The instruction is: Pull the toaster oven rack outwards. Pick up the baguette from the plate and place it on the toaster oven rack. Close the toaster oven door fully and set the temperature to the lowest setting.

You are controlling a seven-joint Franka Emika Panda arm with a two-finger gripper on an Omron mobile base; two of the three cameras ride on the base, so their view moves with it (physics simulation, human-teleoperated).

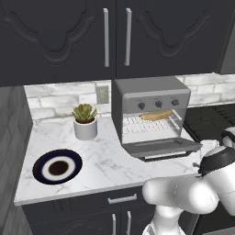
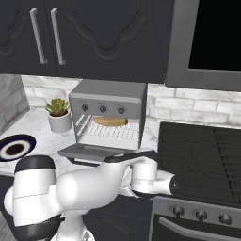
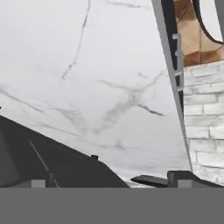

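Baguette (image 1: 156,114) is sitting on the toaster oven rack (image 1: 149,124), door (image 1: 163,148) hanging open, no readable labels; gripper's spread wide.

Item count, kitchen counter and surrounds

One toaster oven (image 1: 151,94) with three knobs (image 1: 158,104), one rack (image 1: 137,125), one door (image 1: 161,148); one baguette (image 1: 156,115); one plate (image 1: 57,167); one potted succulent (image 1: 85,121); one stove (image 2: 202,162); one wall outlet (image 1: 102,94).

From left and right behind the arm, we both face the toaster oven (image 1: 153,114); our hand view skims the worktop (image 3: 87,78) closely.
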